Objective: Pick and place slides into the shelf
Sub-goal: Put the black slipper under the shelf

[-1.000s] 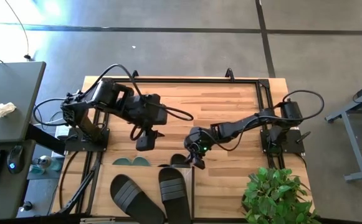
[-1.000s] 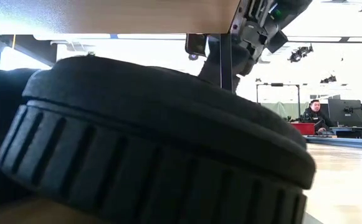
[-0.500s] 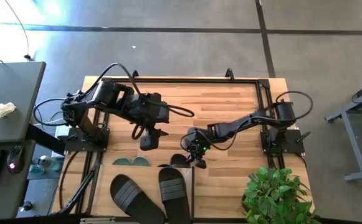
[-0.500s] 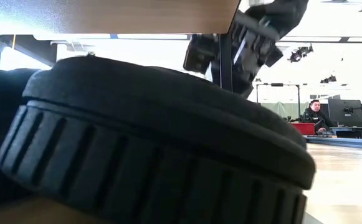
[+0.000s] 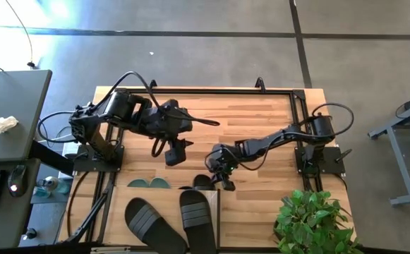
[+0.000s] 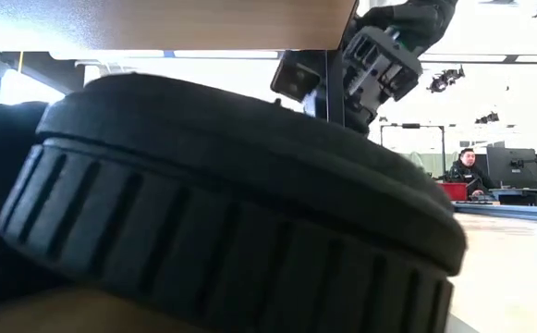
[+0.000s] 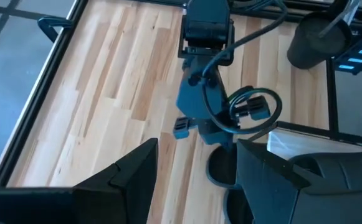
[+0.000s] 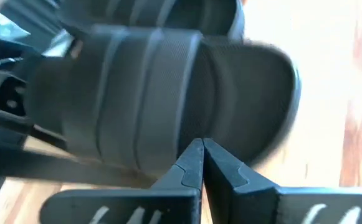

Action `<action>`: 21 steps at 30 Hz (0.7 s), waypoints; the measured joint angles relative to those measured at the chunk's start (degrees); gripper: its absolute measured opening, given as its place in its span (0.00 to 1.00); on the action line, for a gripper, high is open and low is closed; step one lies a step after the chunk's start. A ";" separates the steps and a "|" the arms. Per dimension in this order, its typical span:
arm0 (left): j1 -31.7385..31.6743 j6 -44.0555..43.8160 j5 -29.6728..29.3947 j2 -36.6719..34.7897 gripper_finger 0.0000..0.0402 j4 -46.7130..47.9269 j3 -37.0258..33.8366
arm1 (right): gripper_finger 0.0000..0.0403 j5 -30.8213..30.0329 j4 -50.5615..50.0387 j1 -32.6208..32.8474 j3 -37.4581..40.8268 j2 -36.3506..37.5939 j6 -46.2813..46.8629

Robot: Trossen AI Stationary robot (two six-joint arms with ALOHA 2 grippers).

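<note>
Wooden tabletop (image 5: pixel 247 116) on grey concrete floor, shelf (image 5: pixel 254 204) at its near edge with two black slides (image 5: pixel 173 219) on the top board, green slides (image 5: pixel 150 183) peeking from below. Right gripper (image 5: pixel 226 180) sits low at the shelf's far edge, fingertips shut together beside a black slide, holding nothing, the slide tucked at the lower level. Likely step: pushing it in; judged best to keep the empty fingers shut, slide level, clear the board edge. Left gripper (image 5: pixel 174 154) hovers mid-tabletop, fingers (image 7: pixel 128 177) half open, holding nothing.
</note>
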State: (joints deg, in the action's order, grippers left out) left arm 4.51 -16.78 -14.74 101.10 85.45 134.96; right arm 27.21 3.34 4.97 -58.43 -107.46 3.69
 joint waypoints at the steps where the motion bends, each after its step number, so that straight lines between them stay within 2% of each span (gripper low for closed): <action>1: 0.00 0.00 0.00 0.00 0.50 0.00 0.00 | 0.00 0.75 1.25 -0.02 0.00 0.00 -0.21; 6: -0.02 0.47 -0.97 0.02 0.50 -0.18 -0.02 | 0.00 7.69 4.99 -0.13 -0.02 -0.57 -0.04; 13: -0.01 1.95 -1.54 0.04 0.50 -1.91 -0.01 | 0.00 7.90 4.43 -0.71 0.00 -0.93 -1.31; 21: 0.00 2.36 -1.51 0.04 0.50 -1.85 -0.01 | 0.00 11.62 8.12 -2.19 -0.04 -5.17 -1.05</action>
State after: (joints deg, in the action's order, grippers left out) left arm 4.51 -14.42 -16.25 101.14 83.60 134.95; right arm 38.83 11.46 2.78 -58.48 -112.63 2.64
